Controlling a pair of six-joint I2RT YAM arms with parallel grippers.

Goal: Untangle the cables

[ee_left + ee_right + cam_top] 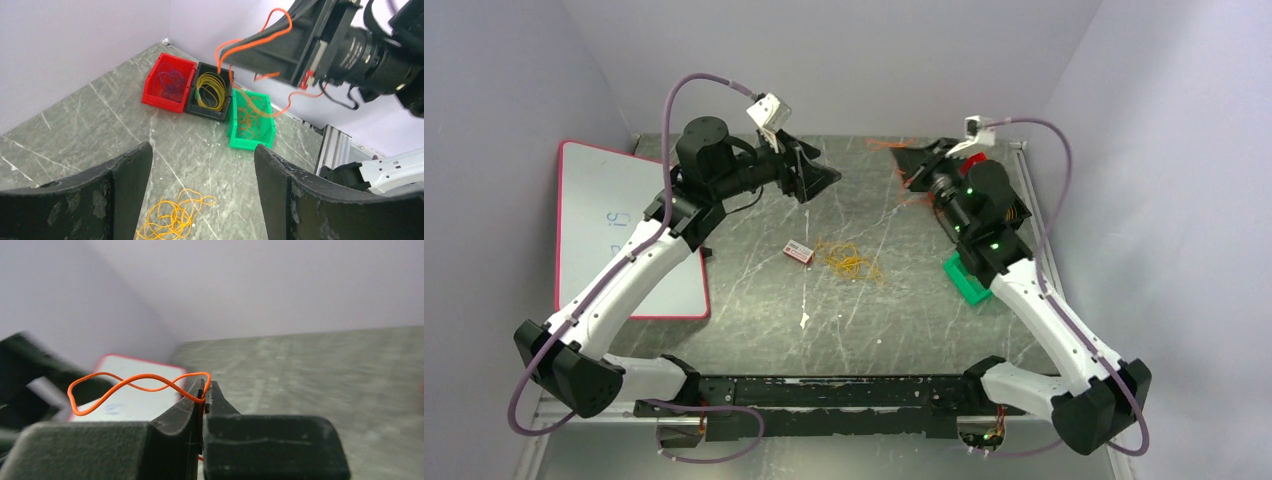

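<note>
A loose tangle of orange-yellow cables (849, 262) lies on the grey table's middle; in the left wrist view the same tangle (172, 217) shows below and between my fingers. My left gripper (200, 150) hovers above it, open and holding nothing, at the back left of the table (819, 175). My right gripper (205, 390) is shut on a thin red-orange cable (135, 382) that loops out to the left of the tips. It is raised at the back right (914, 165), and the cable (250, 42) trails around its fingers.
A red bin (160, 102) with purple wires, a black bin (205, 111) with coiled yellow wire and a green bin (247, 142) with orange wires stand in a row by the right wall. A whiteboard (624, 230) lies at the left. A small red-and-white box (798, 251) sits beside the tangle.
</note>
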